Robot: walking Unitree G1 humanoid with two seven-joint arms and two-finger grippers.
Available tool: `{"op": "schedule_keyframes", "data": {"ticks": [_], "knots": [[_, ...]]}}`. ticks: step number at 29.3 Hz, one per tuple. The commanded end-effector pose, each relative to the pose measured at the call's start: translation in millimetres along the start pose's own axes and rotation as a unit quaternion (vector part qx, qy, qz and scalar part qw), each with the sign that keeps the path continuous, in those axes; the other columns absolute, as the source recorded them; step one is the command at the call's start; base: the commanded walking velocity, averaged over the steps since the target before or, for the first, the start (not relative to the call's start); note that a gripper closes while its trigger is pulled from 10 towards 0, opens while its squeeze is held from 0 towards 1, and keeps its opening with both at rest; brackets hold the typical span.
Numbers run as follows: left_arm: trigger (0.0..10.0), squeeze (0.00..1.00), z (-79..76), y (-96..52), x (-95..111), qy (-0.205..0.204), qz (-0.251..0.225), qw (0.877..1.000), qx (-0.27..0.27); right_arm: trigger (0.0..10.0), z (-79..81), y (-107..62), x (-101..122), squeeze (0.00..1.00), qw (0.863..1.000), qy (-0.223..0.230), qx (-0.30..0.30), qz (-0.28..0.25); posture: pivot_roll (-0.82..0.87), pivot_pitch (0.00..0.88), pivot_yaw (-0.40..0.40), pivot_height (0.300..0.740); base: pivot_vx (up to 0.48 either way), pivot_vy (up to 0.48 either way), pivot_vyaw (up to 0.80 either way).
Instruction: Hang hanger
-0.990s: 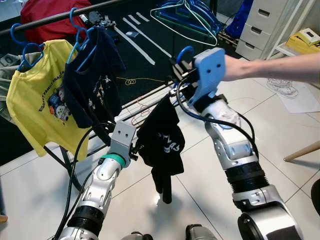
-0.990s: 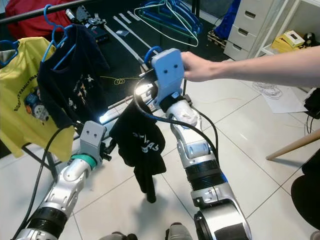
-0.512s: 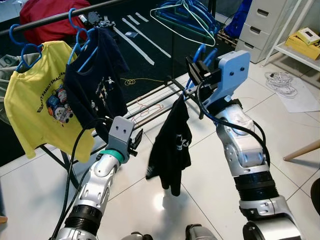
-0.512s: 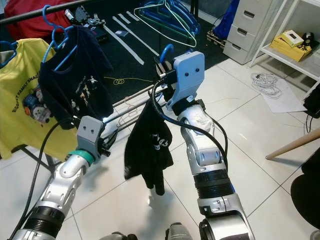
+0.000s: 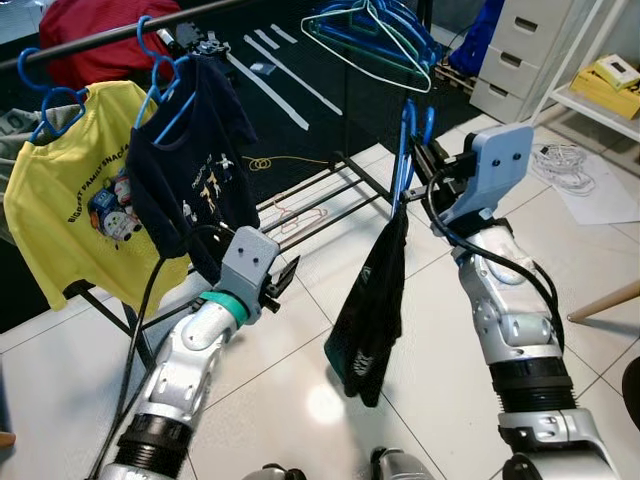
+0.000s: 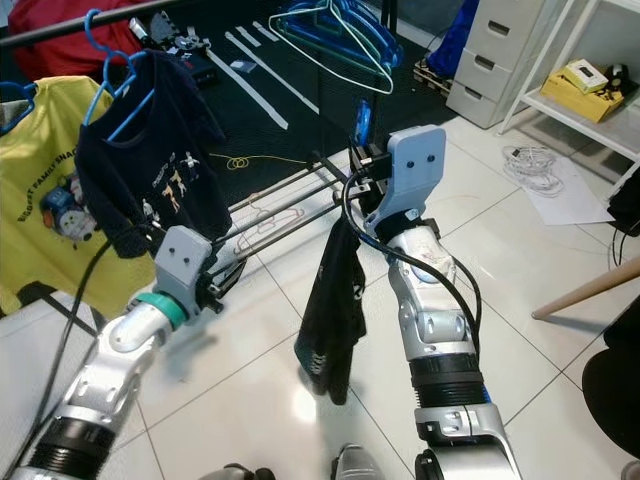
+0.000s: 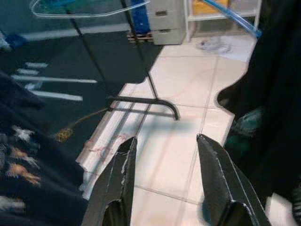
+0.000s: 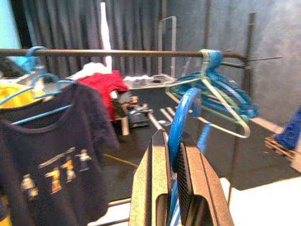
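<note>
My right gripper (image 5: pixel 423 168) is shut on the hook of a blue hanger (image 5: pixel 404 130), seen close up in the right wrist view (image 8: pixel 180 123). A black garment (image 5: pixel 374 305) hangs from that hanger, above the tiled floor. My left gripper (image 5: pixel 285 272) is open and empty, lower and to the left of the garment, not touching it; its fingers (image 7: pixel 119 179) stand apart. The black clothes rail (image 5: pixel 110 34) runs across the upper left. It carries a yellow shirt (image 5: pixel 68 205) and a navy shirt (image 5: pixel 190 165) on blue hangers.
A bunch of empty hangers (image 5: pixel 375 35) hangs at the rail's far end. The rack's base bars (image 5: pixel 310 205) lie on the floor between my arms. White drawers (image 5: pixel 530 50) and a shelf stand at the right, with a cable coil (image 5: pixel 565 165) and a wooden leg (image 5: pixel 605 300) nearby.
A person's hand on my right wrist has withdrawn. My right gripper has carried the hanger rightward, and the garment has swung clear of my left gripper.
</note>
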State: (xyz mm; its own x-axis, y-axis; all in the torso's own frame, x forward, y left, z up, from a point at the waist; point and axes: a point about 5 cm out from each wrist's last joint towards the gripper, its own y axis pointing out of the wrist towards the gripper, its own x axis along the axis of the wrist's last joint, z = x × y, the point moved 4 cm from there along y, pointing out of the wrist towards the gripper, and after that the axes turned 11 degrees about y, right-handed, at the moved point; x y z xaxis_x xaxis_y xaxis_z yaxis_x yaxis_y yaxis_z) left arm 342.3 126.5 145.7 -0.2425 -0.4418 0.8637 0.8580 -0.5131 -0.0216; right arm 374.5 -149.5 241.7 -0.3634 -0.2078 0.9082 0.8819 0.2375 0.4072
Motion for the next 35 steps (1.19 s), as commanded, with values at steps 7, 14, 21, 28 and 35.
{"op": "schedule_keyframes", "data": {"ticks": [7,14,21,28,35], "knots": [[10.0,0.00,-6.6,-8.8,6.4,0.013,0.007,0.998,-0.068,10.0,-21.6,5.7,14.6,0.00,0.998,0.012,-0.060,-0.034,-0.12,0.051,0.127,0.740,0.000,0.000,0.00],[10.0,0.00,-44.7,-0.1,20.9,-0.013,-0.001,0.996,-0.087,10.0,-44.6,18.6,23.0,0.00,0.981,0.085,-0.162,-0.066,-0.12,0.049,0.127,0.740,0.000,0.000,0.00],[10.0,0.00,-50.3,-5.5,22.4,-0.039,0.013,0.992,-0.120,10.0,-65.0,26.4,28.4,0.00,0.968,0.086,-0.222,-0.077,-0.11,0.047,0.123,0.740,0.000,0.000,0.00],[10.0,0.00,-60.0,9.1,16.4,-0.049,0.041,0.991,-0.115,10.0,-58.2,46.2,33.6,0.00,0.967,0.093,-0.223,-0.080,-0.11,0.045,0.112,0.740,0.000,0.000,0.00],[10.0,0.00,-86.9,35.6,9.3,-0.039,0.063,0.991,-0.110,10.0,-22.7,64.9,13.2,0.00,0.983,0.103,-0.152,-0.020,-0.13,0.055,0.092,0.740,0.000,0.000,0.00]]}}
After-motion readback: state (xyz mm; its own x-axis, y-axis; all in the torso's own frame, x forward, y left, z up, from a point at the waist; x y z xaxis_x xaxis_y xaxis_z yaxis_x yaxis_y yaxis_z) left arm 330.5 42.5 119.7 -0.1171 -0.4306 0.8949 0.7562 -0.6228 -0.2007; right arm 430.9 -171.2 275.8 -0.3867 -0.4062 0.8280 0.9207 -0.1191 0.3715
